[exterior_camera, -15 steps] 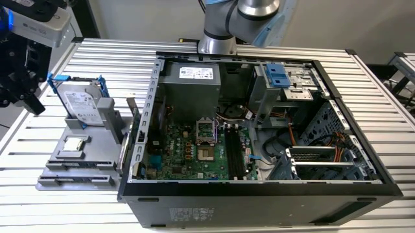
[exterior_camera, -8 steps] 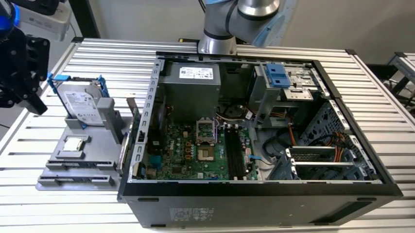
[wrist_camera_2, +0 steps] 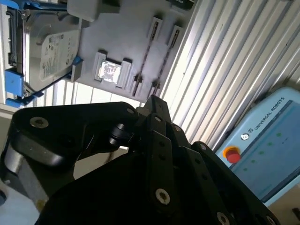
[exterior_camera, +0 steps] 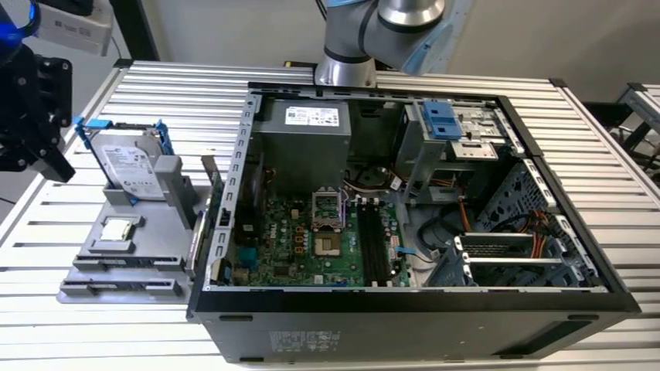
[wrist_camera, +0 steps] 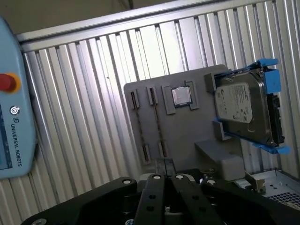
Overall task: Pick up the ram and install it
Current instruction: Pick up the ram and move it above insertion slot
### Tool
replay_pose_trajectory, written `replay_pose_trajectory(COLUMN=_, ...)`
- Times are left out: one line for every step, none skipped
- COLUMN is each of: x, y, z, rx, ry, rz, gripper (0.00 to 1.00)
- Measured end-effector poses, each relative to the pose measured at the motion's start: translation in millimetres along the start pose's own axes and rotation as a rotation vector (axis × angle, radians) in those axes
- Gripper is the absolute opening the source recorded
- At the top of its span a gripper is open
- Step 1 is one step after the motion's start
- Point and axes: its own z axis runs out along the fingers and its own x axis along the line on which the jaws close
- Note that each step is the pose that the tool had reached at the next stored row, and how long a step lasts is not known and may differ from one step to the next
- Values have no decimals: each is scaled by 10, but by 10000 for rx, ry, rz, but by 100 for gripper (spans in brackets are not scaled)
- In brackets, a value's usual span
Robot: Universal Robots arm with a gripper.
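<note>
My gripper [exterior_camera: 49, 161] hangs at the exterior view's far left, above and to the left of a grey parts tray [exterior_camera: 154, 239]. Both wrist views show its black fingers pressed together with nothing visible between them [wrist_camera: 165, 168] [wrist_camera_2: 152, 101]. The tray's two long holder slots [wrist_camera: 149, 123] [wrist_camera_2: 157, 56] each hold a thin dark line. I cannot tell whether either line is the ram. The open computer case [exterior_camera: 413, 301] lies to the tray's right, with black memory slots [exterior_camera: 369, 239] on its green motherboard.
On the tray stand a silver hard drive [exterior_camera: 132, 168] in a blue-tabbed frame and a small square processor chip [exterior_camera: 117, 229]. The arm's base [exterior_camera: 345, 66] is behind the case. A pale blue pendant with a red button [wrist_camera_2: 262, 145] lies on the slatted table [exterior_camera: 619, 154].
</note>
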Motion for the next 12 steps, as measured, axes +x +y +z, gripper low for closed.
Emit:
replay_pose_trajectory(x=0, y=0, z=0, rx=-7, ry=3, rz=-163, gripper=0)
replay_pose_trajectory(x=0, y=0, z=0, rx=-14, ry=5, rz=-359, gripper=0)
replay_pose_trajectory(x=0, y=0, z=0, rx=-20, ry=6, rz=-527, gripper=0)
replay_pose_trajectory(x=0, y=0, z=0, rx=-28, ry=9, rz=-713, gripper=0)
replay_pose_trajectory(x=0, y=0, z=0, rx=-35, ry=11, rz=-892, gripper=0)
replay_pose_trajectory(x=0, y=1, z=0, rx=-43, ry=14, rz=-1077, gripper=0)
replay_pose_trajectory(x=0, y=1, z=0, rx=-50, ry=17, rz=-1263, gripper=0)
replay_pose_trajectory(x=0, y=0, z=0, rx=-57, ry=19, rz=-1442, gripper=0)
replay_pose_trajectory(x=0, y=0, z=0, rx=-65, ry=21, rz=-1628, gripper=0)
replay_pose_trajectory(x=0, y=0, z=0, rx=-71, ry=24, rz=-1799, gripper=0)
replay_pose_trajectory(x=0, y=0, z=0, rx=-79, ry=27, rz=-1974, gripper=0)
replay_pose_trajectory(x=0, y=0, z=0, rx=-85, ry=29, rz=-2139, gripper=0)
